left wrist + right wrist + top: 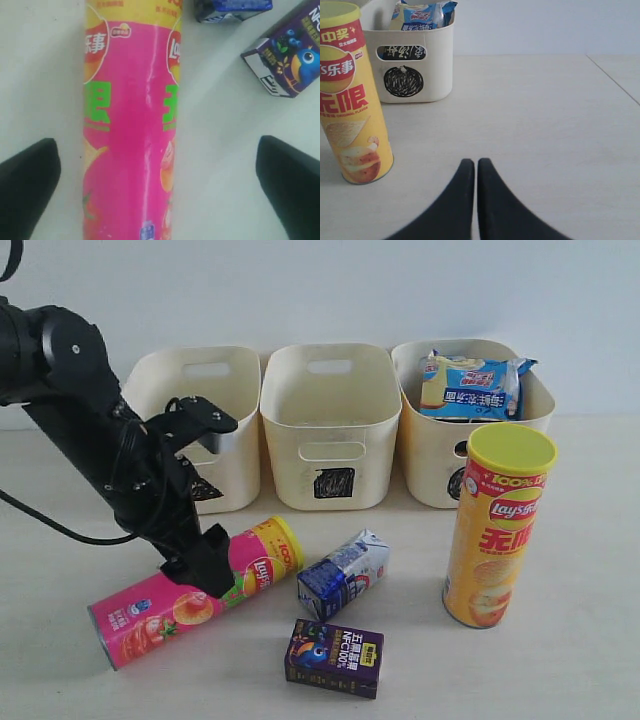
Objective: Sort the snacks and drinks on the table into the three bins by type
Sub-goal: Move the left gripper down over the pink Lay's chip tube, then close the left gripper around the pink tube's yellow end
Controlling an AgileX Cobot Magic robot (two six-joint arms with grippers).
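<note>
The table [585, 670] carries three bins [295, 465], two tubes [497, 530], two cartons [343, 575].

This is looking like a robotics lab bench: a black robot arm [90, 430] is trailing a cable [60, 530] over a bare cream table [580, 660]. Three tubs [330, 430] with hand-scribbled marks are lining its back edge against a blank white wall [300, 290].

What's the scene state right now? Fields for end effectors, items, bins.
left end effector: open, fingers either side of the pink tube, not touching
pink tube: lying on the table
right end effector: shut, holding nothing, near the yellow tube
yellow tube: upright
blue-white carton, purple carton: on the table, unsorted
circle bin: holds blue-white bag
</note>
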